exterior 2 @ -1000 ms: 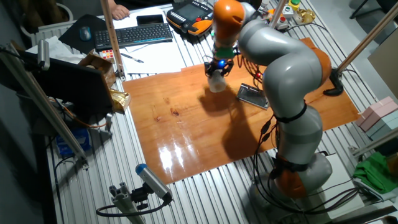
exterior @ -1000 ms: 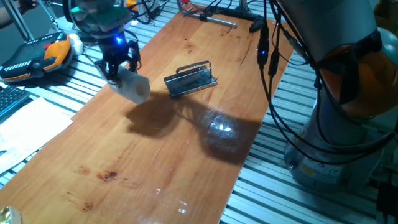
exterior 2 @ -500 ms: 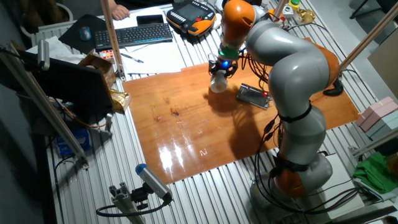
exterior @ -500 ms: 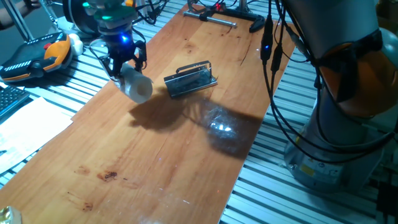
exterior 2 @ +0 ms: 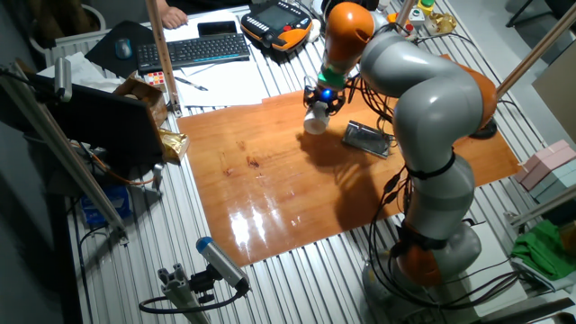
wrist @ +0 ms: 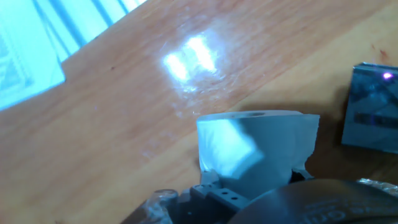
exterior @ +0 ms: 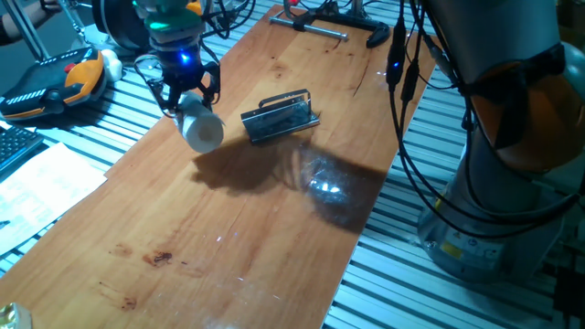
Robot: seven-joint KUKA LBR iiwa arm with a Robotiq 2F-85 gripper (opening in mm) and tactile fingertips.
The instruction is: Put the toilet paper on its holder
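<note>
Pinched in the end effector (exterior: 187,95) is the toilet paper (exterior: 201,128) — a white roll gripped at one end, tilted, hanging above the wooden bench (exterior: 228,238). Beside the roll, near but apart, the holder (exterior: 281,115) lies flat on the bench, its thin wire bar along the top. From the hand view, the holder (wrist: 371,107) is off to the roll's (wrist: 255,149) side — not touching.

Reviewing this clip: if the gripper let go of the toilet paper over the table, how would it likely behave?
The toilet paper looks soft and probably light, so it would likely land without damage. Its round body suggests it could roll on the smooth table, perhaps away from the holder. The gripper seems to pinch one end, so the paper may dent.
</note>
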